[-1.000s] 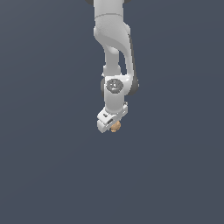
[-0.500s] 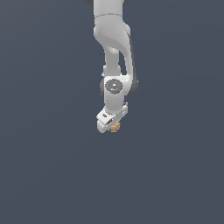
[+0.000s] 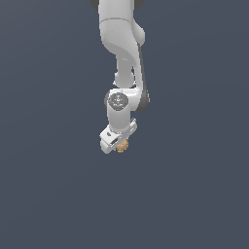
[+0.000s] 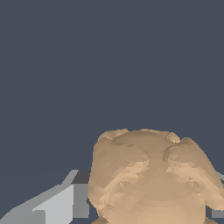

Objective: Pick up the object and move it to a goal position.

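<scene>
The object (image 3: 122, 145) is a tiny tan-orange lumpy ball peeking out under the white hand at the end of the arm, in the middle of the exterior view. My gripper (image 3: 120, 144) is shut on it. In the wrist view the object (image 4: 151, 179) looms large and close, with a grey finger (image 4: 52, 204) on one side and only a sliver of the other finger (image 4: 217, 212) showing past the ball. The fingertips themselves are mostly hidden by the ball and the hand.
The white arm (image 3: 121, 44) hangs down from the top of the exterior view. A plain dark blue-grey surface (image 3: 48, 194) fills everything else in both views.
</scene>
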### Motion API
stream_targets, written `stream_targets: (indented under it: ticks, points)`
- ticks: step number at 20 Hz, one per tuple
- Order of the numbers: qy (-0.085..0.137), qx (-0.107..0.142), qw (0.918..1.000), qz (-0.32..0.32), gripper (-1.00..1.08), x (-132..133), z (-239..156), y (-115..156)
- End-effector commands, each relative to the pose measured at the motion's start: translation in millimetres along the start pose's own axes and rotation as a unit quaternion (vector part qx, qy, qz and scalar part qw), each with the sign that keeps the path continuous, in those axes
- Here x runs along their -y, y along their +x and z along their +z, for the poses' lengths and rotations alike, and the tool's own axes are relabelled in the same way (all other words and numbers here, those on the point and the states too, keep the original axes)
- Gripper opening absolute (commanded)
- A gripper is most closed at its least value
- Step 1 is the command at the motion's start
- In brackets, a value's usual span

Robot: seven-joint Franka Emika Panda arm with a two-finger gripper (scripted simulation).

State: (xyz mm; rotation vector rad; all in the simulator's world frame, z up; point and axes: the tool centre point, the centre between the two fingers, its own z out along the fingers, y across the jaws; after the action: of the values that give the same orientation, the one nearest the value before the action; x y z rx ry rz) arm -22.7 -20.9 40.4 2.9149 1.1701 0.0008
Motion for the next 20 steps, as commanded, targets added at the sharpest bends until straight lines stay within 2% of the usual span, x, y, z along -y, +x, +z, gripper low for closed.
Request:
stream_targets:
  ticks: [1,11,20]
  points:
    - [0.0,0.0,1.0,0.0,-1.0,-16.4,-0.3,0.2]
    - [0.0,0.0,1.0,0.0,-1.0,-90.1,-0.5,3.4]
    - [0.0,0.0,1.0,0.0,-1.0,-145.1,-0.8,6.6]
